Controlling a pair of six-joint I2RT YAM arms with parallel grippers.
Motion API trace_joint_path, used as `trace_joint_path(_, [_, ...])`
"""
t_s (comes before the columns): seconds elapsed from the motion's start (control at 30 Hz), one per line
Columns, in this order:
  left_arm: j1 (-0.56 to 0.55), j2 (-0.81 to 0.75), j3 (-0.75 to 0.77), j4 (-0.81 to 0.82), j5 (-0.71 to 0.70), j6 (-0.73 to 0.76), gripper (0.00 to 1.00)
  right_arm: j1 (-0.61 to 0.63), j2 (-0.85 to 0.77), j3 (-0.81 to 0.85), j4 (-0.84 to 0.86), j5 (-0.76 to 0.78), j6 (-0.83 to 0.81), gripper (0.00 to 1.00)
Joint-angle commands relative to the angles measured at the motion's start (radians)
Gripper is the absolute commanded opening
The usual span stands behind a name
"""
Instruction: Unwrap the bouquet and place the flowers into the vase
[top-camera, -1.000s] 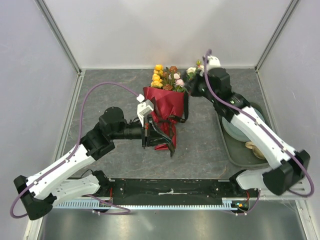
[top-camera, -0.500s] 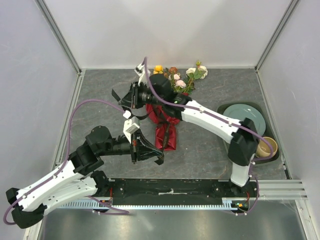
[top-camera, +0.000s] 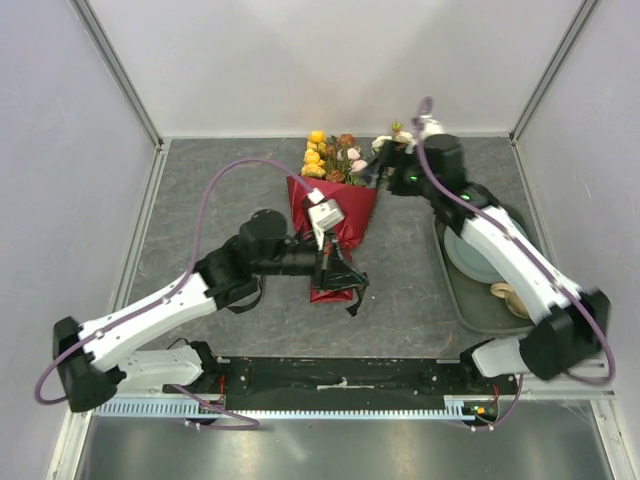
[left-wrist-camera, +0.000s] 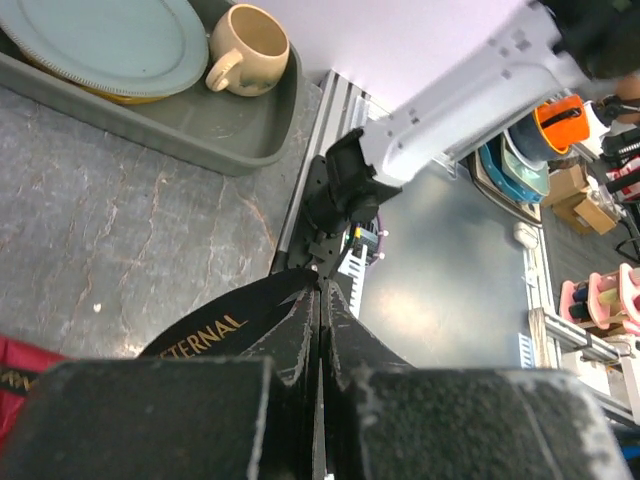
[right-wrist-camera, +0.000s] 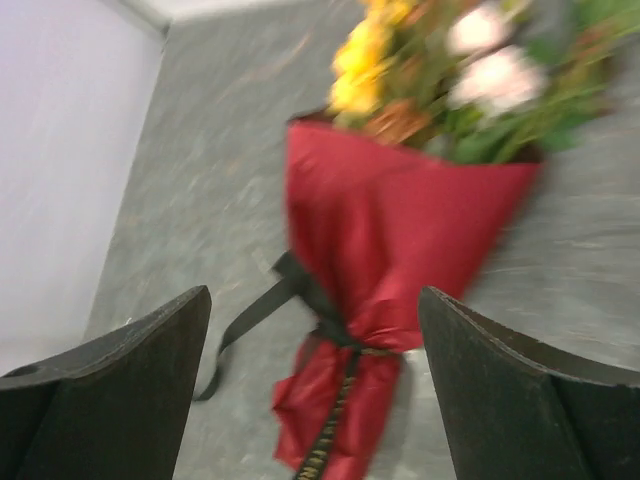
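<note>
Two arms reach over my desk (top-camera: 410, 260). My left jaws pinch the black ribbon (left-wrist-camera: 200, 335) of the bouquet (top-camera: 345, 205). My right jaws are spread wide near the flowers (top-camera: 335, 155).

place: lab test cell | signs: 3 white panel walls (top-camera: 330, 60), aluminium frame posts (top-camera: 118, 70) | beyond: seemingly storage bins (left-wrist-camera: 525, 170)

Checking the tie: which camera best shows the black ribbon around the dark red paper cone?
Right wrist: though blurred, the black ribbon circles the dark red paper cone at its neck, one tail trailing left. Left wrist shows only a gold-lettered strip; top external, small dark strands.
</note>
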Motion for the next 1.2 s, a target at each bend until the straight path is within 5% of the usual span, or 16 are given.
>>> trace_joint_path(0.0, [-0.023,0.223,0.163,0.064,-0.023,-0.009,0.02,-0.041,-0.209,-0.058,-0.148,0.270,-0.128,0.93])
trace_joint_path(0.1, [-0.035,0.354,0.289,0.029,-0.090,-0.043,0.02,-0.068,-0.290,-0.083,-0.230,0.467,-0.164,0.96])
trace_joint_path(0.33, [-0.106,0.657,0.614,-0.220,-0.176,-0.002,0.06,-0.098,-0.375,-0.147,-0.255,0.579,-0.174,0.97])
trace_joint_path(0.43, [-0.109,0.648,0.603,-0.267,-0.251,0.032,0.34,-0.099,-0.361,-0.159,-0.252,0.557,-0.167,0.96])
trace_joint_path(0.47, [-0.108,0.610,0.587,-0.298,-0.290,0.044,0.51,-0.099,-0.356,-0.164,-0.250,0.531,-0.165,0.96])
trace_joint_path(0.6, [-0.091,0.502,0.477,-0.361,-0.420,0.142,0.70,-0.098,-0.329,-0.210,-0.221,0.416,-0.174,0.94])
trace_joint_path(0.77, [0.038,0.389,0.360,-0.371,-0.376,0.130,0.70,-0.089,-0.297,-0.316,-0.134,0.217,-0.151,0.93])
trace_joint_path(0.9, [0.225,0.307,0.234,-0.243,-0.209,0.052,0.51,-0.020,-0.245,-0.360,-0.062,0.083,-0.119,0.89])
trace_joint_path(1.0, [0.285,0.351,0.228,-0.264,-0.233,0.099,0.41,0.068,-0.211,-0.385,0.021,0.008,-0.079,0.88])
trace_joint_path(1.17, [0.305,0.552,0.309,-0.315,-0.294,0.173,0.44,0.155,-0.162,-0.473,0.228,-0.091,0.052,0.76])
